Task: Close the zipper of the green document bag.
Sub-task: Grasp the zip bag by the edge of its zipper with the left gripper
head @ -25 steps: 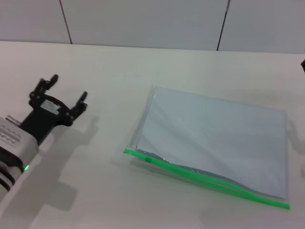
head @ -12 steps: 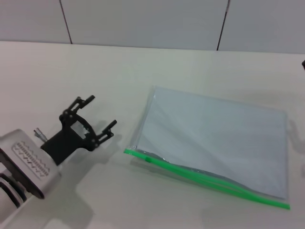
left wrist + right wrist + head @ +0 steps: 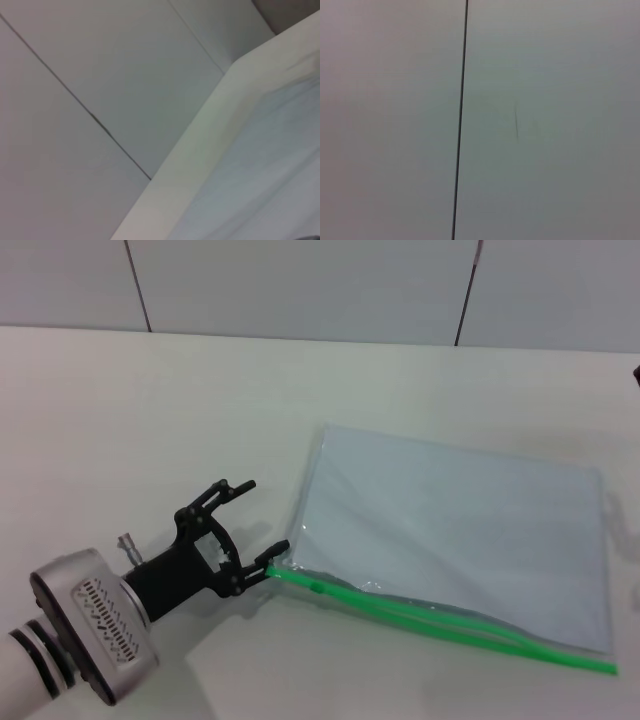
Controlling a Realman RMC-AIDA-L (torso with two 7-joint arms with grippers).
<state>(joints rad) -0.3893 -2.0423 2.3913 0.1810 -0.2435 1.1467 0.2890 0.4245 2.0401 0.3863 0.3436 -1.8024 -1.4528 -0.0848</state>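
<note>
The green document bag (image 3: 450, 535) lies flat on the white table (image 3: 200, 410), a pale translucent pouch right of centre. Its zipper (image 3: 440, 625) is a bright green strip along the near long edge, and the two strips stand slightly apart toward the right. A small green slider tab (image 3: 316, 588) sits near the strip's left end. My left gripper (image 3: 258, 528) is open at the bag's near left corner, one fingertip (image 3: 278, 552) touching the zipper's left end. The left wrist view shows a pale blur of the bag (image 3: 265, 170) and the table edge. The right gripper is out of view.
A panelled wall (image 3: 300, 285) with dark seams rises behind the table's far edge. The right wrist view shows only a wall panel with a dark seam (image 3: 460, 120). A dark object (image 3: 636, 375) pokes in at the right edge of the head view.
My left arm has swept right and nearer, from the table's left side to the bag's near left corner. The bag's zipper edge has shifted slightly. The gripper stayed open.
</note>
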